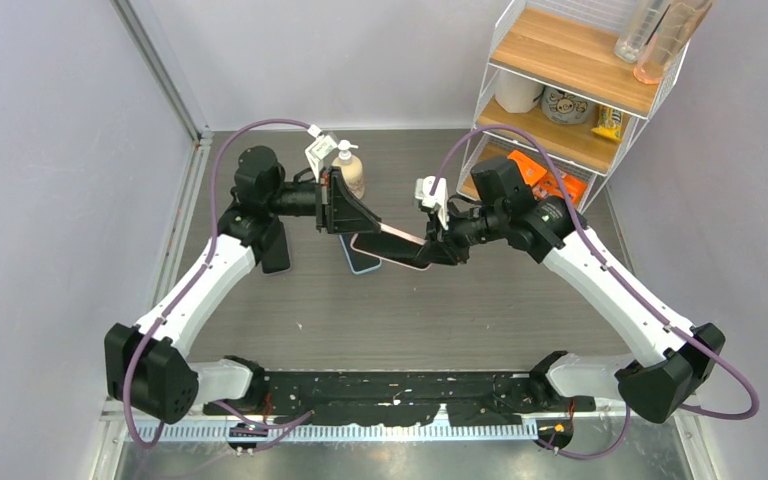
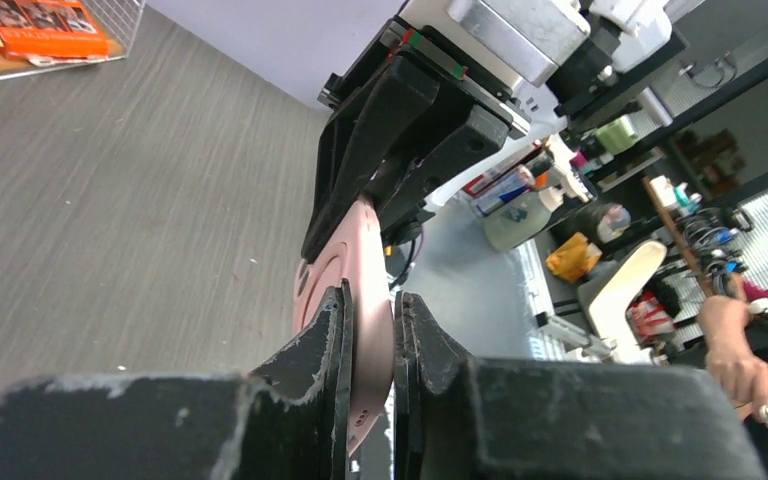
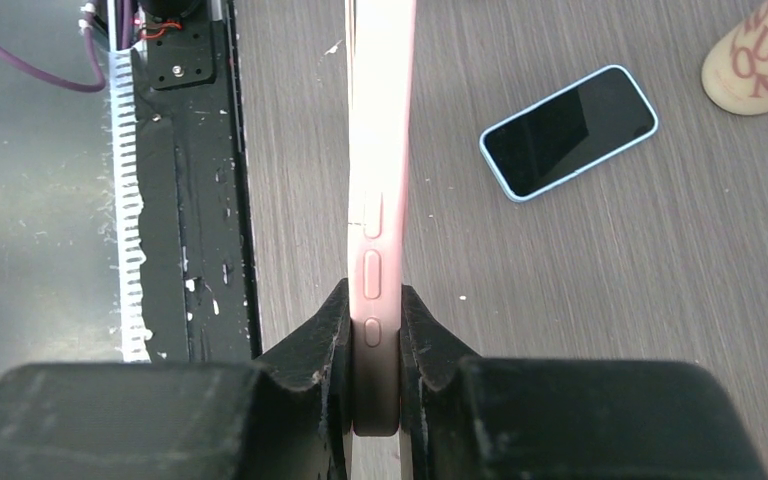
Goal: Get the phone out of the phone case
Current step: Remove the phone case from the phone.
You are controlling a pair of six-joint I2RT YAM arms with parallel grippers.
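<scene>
Held in the air, edge-on: pink phone case [image 1: 392, 247]. Pinched tight on one end, left hand [image 2: 370, 335]; pinched tight on the other, by the side buttons, right hand [image 3: 375, 315]. Flat on the grey wood-grain counter [image 1: 410, 320], below the case and touching neither hand: phone [image 3: 568, 132], dark screen up, pale blue rim. Near it, pump bottle [image 1: 351, 172], reddish lettering too partial to read. Far right, wire shelf [image 1: 560, 100]; plain grey walls.
</scene>
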